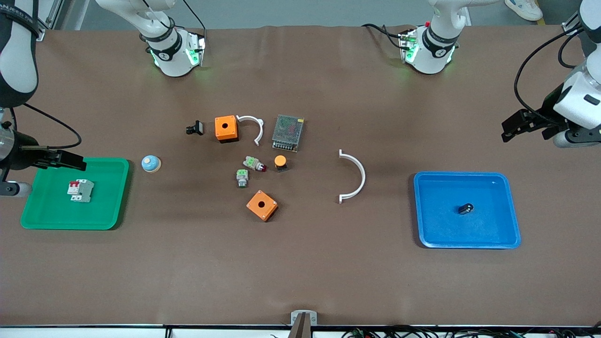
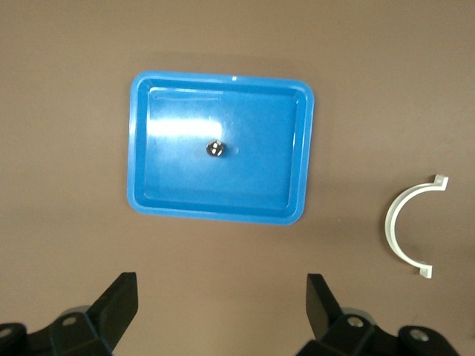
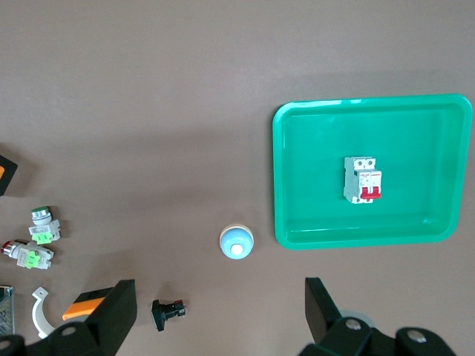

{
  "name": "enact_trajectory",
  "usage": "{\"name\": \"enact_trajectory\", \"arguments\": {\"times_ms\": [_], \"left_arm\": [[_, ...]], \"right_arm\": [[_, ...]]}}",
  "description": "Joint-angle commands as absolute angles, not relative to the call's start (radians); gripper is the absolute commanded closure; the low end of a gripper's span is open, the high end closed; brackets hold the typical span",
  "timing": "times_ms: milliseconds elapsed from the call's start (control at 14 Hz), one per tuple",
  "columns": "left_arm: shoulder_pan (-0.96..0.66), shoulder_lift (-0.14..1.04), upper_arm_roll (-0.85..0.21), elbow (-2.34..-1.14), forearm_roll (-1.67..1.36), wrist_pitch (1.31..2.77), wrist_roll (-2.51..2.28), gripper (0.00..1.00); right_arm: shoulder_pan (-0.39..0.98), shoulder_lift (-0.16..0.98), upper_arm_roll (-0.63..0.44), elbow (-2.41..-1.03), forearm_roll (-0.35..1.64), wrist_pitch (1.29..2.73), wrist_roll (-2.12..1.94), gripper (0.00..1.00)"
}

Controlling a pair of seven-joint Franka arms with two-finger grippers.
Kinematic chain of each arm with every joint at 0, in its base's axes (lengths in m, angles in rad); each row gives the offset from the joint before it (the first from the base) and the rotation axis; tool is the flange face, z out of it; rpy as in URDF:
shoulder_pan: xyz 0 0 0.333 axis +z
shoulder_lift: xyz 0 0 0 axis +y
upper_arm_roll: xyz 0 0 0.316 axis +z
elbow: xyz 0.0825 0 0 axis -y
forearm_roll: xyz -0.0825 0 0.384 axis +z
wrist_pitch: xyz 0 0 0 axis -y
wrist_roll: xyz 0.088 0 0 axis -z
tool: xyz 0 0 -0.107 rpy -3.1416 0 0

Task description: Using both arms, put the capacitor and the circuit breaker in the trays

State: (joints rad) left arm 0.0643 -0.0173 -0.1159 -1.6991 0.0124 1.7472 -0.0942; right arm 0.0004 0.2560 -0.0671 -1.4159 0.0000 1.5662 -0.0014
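The capacitor, a tiny black cylinder with a silvery end, lies in the middle of the blue tray at the left arm's end of the table; the left wrist view shows the capacitor end-on. The white-and-grey circuit breaker with red levers lies in the green tray at the right arm's end, and the circuit breaker also shows in the right wrist view. My left gripper hangs open and empty, high over bare table beside the blue tray. My right gripper hangs open and empty by the green tray's rim.
Mid-table lie two orange boxes, a metal mesh box, two white curved clamps, two grey-and-green push-buttons, an orange-capped button, a black clip part and a blue dome.
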Motion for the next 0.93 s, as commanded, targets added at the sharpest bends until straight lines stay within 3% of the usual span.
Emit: {"name": "enact_trajectory", "arguments": {"times_ms": [0,357,857], "left_arm": [[0.048,0.061,-0.118,-1.586,0.002,1.710,-0.078,0.00],[0.055,0.083,-0.110,-1.548,-0.002,1.691,-0.060,0.00],[0.074,0.028,-0.106,-1.575,-0.017,1.649,-0.057,0.00]], "right_arm": [[0.009,0.265,-0.067,-1.400,-0.011,1.540,0.020,0.00],[0.011,0.114,-0.067,-1.563,-0.011,1.554,0.018,0.00],[0.009,0.018,-0.067,-1.571,-0.017,1.487,-0.014,0.00]]}}
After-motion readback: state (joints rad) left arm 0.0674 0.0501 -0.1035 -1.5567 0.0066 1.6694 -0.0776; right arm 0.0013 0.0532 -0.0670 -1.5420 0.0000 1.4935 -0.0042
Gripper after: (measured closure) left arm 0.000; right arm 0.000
